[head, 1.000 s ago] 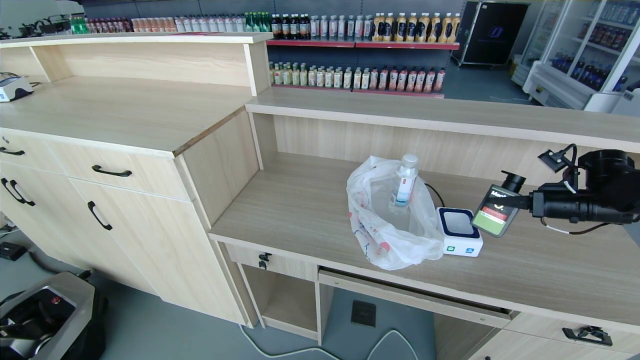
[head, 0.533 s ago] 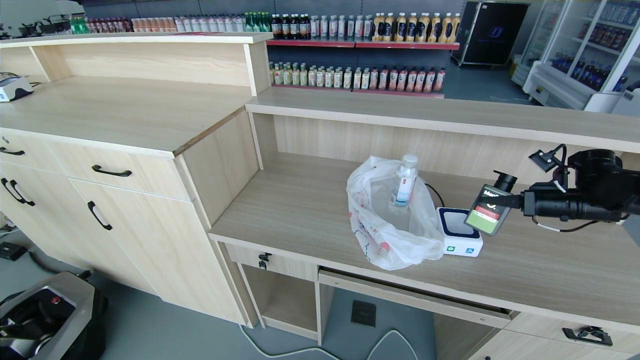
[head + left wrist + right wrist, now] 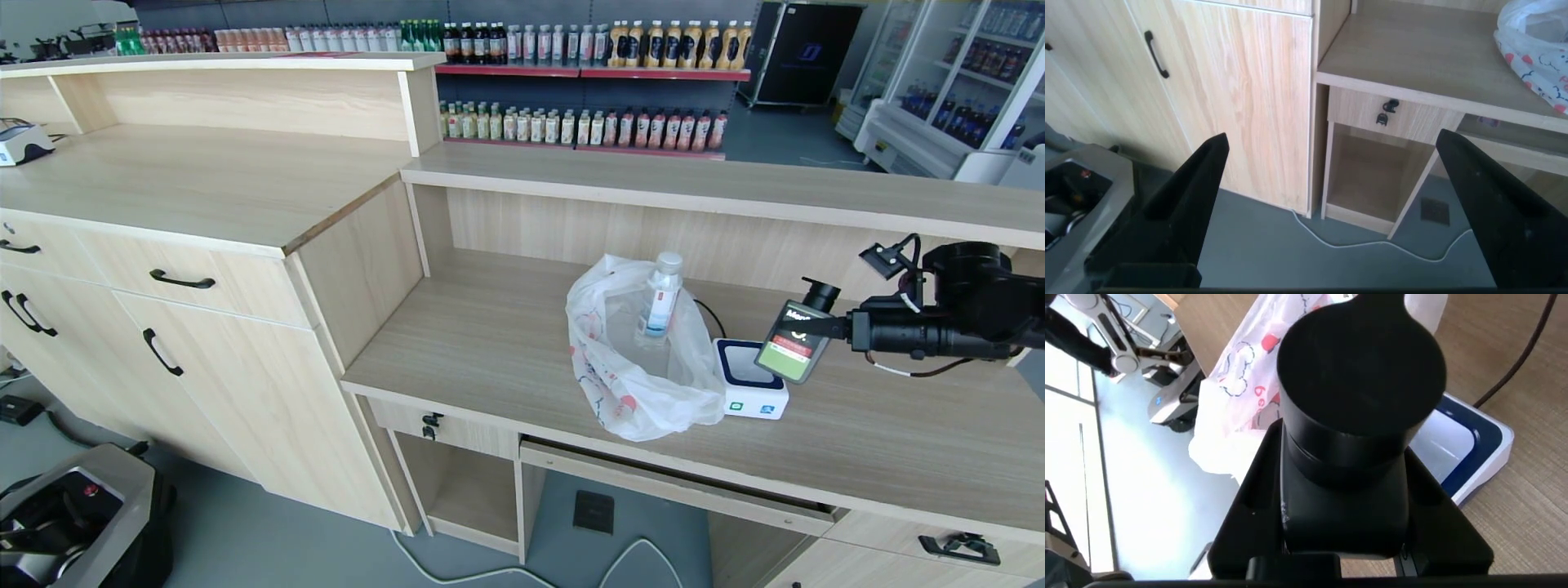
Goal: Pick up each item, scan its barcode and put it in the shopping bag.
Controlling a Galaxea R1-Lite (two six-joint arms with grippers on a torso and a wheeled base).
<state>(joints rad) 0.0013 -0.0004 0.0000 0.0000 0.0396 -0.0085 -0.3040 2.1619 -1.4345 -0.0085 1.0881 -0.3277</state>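
Pinching the dark-capped bottle point(image 3: 790, 353) just below its cap in the right tool point(image 3: 807, 328), we are holding it in the air close above the scanner point(image 3: 751, 382) on the worktop point(image 3: 490, 335), its long axis tilting, cap up, base down toward the scanner beside the shopping bag point(image 3: 620, 384). From the right wrist we are seeing that cap end-on above scanner and bag, while the left wrist view is showing the left tool point(image 3: 1331, 143) spread wide, high before the cupboard point(image 3: 1249, 98).
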